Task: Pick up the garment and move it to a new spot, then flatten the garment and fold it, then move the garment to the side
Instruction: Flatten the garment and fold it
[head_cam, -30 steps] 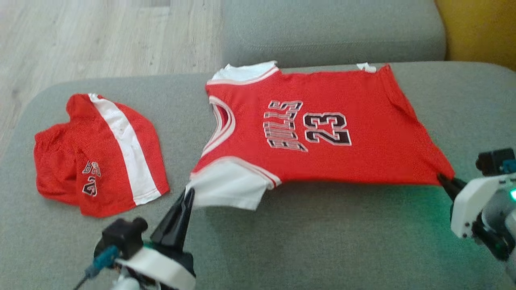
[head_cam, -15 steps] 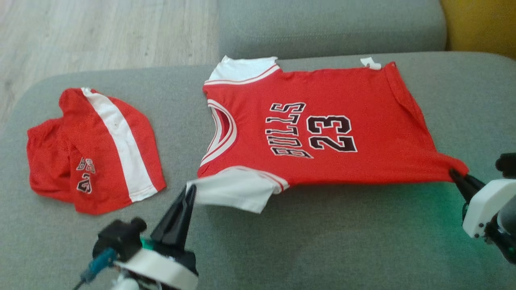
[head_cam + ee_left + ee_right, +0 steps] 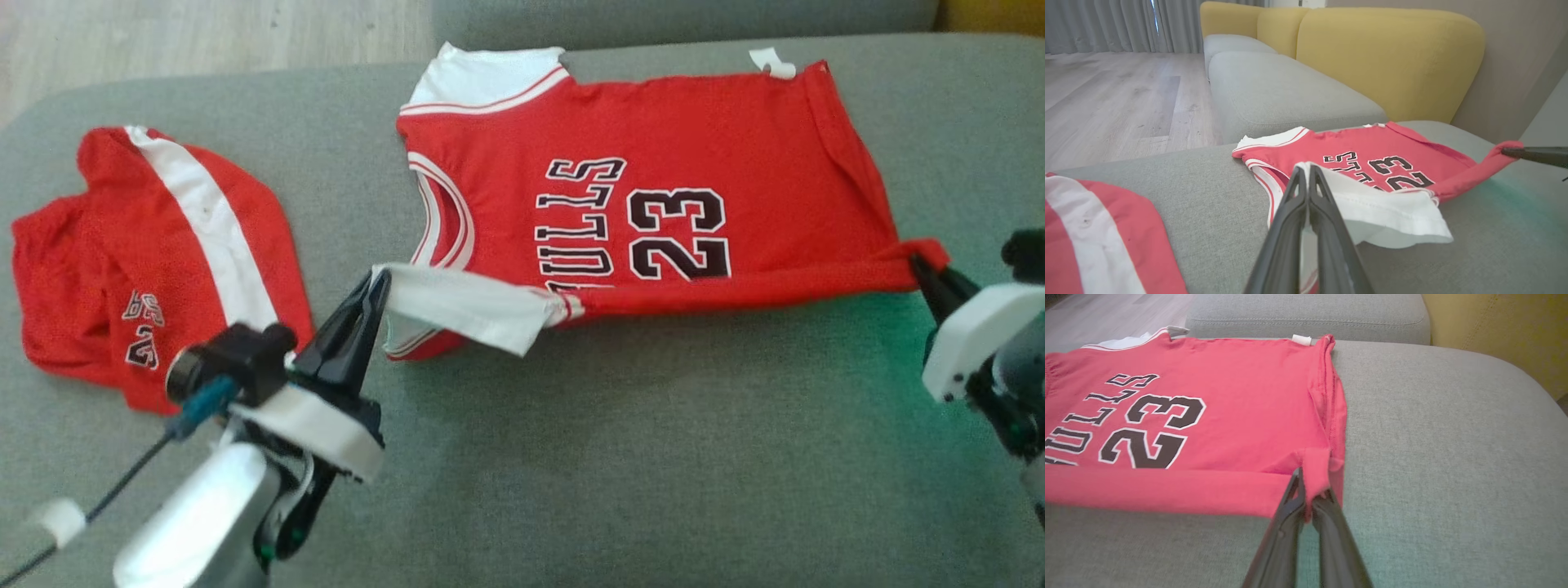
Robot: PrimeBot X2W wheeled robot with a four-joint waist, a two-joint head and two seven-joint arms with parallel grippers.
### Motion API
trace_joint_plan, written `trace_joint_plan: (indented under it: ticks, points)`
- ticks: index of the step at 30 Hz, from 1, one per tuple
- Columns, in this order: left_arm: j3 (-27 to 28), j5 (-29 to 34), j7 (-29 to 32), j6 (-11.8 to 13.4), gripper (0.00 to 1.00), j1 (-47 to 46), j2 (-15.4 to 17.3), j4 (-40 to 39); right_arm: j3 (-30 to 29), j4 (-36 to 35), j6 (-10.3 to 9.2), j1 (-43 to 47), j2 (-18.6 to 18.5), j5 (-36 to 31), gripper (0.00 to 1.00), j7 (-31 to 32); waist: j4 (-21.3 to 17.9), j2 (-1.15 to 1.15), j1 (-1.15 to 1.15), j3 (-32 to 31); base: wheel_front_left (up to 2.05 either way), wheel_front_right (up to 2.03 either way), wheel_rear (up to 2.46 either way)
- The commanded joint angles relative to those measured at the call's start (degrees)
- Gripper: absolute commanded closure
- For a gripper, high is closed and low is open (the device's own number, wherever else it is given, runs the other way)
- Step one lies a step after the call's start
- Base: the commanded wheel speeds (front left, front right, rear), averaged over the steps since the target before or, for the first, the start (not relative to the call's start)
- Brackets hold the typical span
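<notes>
The garment (image 3: 653, 139) is a red jersey with white sleeves and "BULLS 23" in black, spread on the grey sofa cushion (image 3: 620, 457). Its near edge is lifted and folding over toward the far edge. My left gripper (image 3: 378, 282) is shut on the near white sleeve (image 3: 1372, 200). My right gripper (image 3: 916, 263) is shut on the near hem corner (image 3: 1315, 465). In the left wrist view the left gripper (image 3: 1306, 171) pinches the sleeve, and the other gripper's dark tip (image 3: 1535, 154) holds the red corner up. In the right wrist view the right gripper (image 3: 1306, 486) clamps the red hem.
Red shorts with a white stripe (image 3: 155, 253) lie on the cushion to the left of the jersey. A second grey cushion (image 3: 1274, 90) and yellow backrests (image 3: 1388, 53) stand behind. Wooden floor (image 3: 1106, 98) lies beyond the sofa's edge.
Both grippers have lifted the jersey's near edge and carried it over toward the far edge, covering the bottom of the lettering. The head camera has tilted, so the whole picture has shifted.
</notes>
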Motion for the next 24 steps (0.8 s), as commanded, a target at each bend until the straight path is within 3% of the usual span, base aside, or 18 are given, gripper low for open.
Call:
trace_joint_plan:
  ticks: [1, 13, 24]
  points:
    - [1.64, 0.92, 0.59, -0.90, 1.00, -4.95, 1.67, 0.07, -0.29, -0.66, -0.04, -2.32, -0.49, -1.43, 1.00, 0.34, -0.26, 0.00, -0.01, 1.30, 0.00, 0.00, 0.00]
    - [-1.46, 6.32, 2.00, -5.60, 1.00, -18.11, 2.24, 12.71, -0.20, 5.48, -0.04, -10.72, 2.33, -6.86, 1.00, 2.17, -0.74, 0.00, -0.01, 6.10, 0.00, 0.00, 0.00]
    - [-4.86, 8.70, 0.60, -7.44, 1.00, -25.15, -0.30, 22.70, 1.80, 11.66, -0.04, -15.61, 3.79, -8.22, 1.00, 0.68, -0.63, 0.00, -0.01, 8.64, 0.00, 0.00, 0.00]
